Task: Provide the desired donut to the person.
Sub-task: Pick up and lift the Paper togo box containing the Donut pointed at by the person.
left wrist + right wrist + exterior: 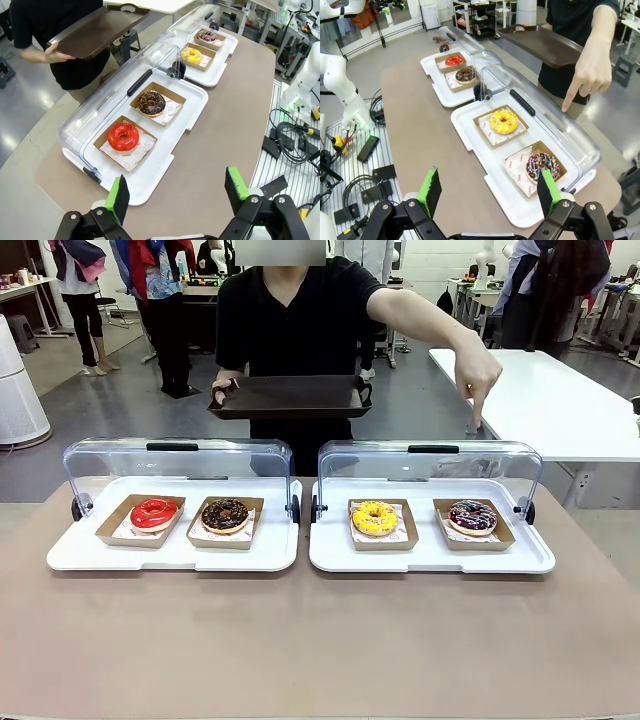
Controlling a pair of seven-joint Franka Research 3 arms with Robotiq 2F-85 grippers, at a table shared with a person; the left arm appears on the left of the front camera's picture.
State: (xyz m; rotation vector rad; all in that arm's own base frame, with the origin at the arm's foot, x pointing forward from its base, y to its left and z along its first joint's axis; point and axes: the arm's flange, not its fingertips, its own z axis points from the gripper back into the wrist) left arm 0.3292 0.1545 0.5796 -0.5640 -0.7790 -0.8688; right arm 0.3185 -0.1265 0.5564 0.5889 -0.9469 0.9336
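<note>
The person [300,320] stands at the far side and holds a dark serving tray [290,397] in one hand. Their other hand [478,380] points a finger down at the clear lid behind the dark sprinkled donut [472,517] [542,166], which lies in a cardboard tray at the far right. A yellow donut [375,518] [503,121] lies to its left. The red donut [153,512] [123,137] and the chocolate donut [225,515] [151,102] sit in the left case. My left gripper [177,187] is open above the table's near left. My right gripper [489,187] is open above the near right.
Both white display trays [170,555] [430,560] have their clear lids [175,455] [430,458] swung up and back. A white table [560,400] stands behind on the right. Bare brown tabletop lies in front of the cases.
</note>
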